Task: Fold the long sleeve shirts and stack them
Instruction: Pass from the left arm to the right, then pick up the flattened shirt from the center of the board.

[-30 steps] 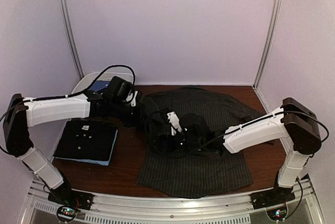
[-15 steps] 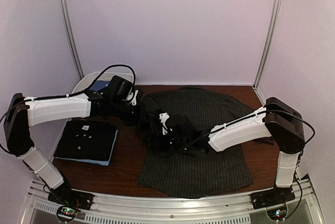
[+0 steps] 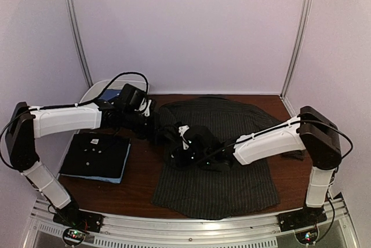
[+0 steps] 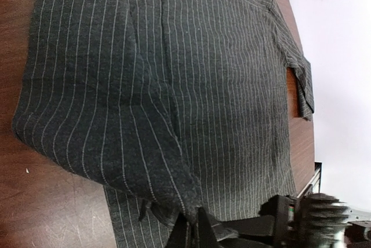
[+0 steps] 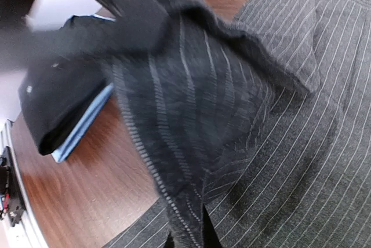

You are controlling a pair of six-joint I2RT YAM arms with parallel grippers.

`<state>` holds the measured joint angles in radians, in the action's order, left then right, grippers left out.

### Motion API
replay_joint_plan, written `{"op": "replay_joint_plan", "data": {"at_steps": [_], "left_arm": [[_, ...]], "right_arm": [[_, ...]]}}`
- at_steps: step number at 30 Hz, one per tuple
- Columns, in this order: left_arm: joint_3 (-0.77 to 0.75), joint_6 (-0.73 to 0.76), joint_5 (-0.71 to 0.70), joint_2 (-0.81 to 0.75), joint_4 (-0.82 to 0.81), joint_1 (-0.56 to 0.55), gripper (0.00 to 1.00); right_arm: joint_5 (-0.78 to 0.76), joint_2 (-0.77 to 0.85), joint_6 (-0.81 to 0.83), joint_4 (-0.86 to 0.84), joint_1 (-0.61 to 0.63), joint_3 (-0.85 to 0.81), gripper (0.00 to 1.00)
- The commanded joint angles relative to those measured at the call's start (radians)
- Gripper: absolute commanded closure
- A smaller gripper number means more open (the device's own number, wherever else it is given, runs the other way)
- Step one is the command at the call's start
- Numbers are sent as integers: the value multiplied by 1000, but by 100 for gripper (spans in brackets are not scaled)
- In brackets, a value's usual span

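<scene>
The left gripper [image 4: 194, 233] and the right gripper [image 5: 186, 230] each pinch the left edge of the pinstriped shirt [image 3: 232, 121] at mid-frame, while the folded black shirt [image 3: 95, 155] lies lower left.

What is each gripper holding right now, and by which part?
Both grip the pinstriped shirt: the left gripper and the right gripper each pinch a raised fold along its edge nearest the folded stack.

Open strip of table [image 3: 142, 170] between folded stack [image 3: 95, 155] and pinstriped shirt [image 3: 220, 190] — white tub [image 3: 93, 90] behind the stack
</scene>
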<state>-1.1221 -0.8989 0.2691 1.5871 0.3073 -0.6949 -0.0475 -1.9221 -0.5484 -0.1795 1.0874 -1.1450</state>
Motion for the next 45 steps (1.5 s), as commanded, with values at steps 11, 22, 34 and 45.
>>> {"op": "replay_joint_plan", "data": {"at_steps": [11, 22, 34, 45], "left_arm": [[-36, 107, 9, -35, 30, 86, 59], [190, 126, 12, -154, 86, 84, 53], [404, 94, 43, -196, 89, -23, 53], [453, 54, 58, -171, 97, -152, 57]], "right_arm": [[297, 286, 26, 124, -220, -39, 100], [520, 273, -82, 25, -529, -109, 100], [405, 398, -170, -44, -719, 48, 100], [369, 505, -168, -52, -744, 176, 100]]}}
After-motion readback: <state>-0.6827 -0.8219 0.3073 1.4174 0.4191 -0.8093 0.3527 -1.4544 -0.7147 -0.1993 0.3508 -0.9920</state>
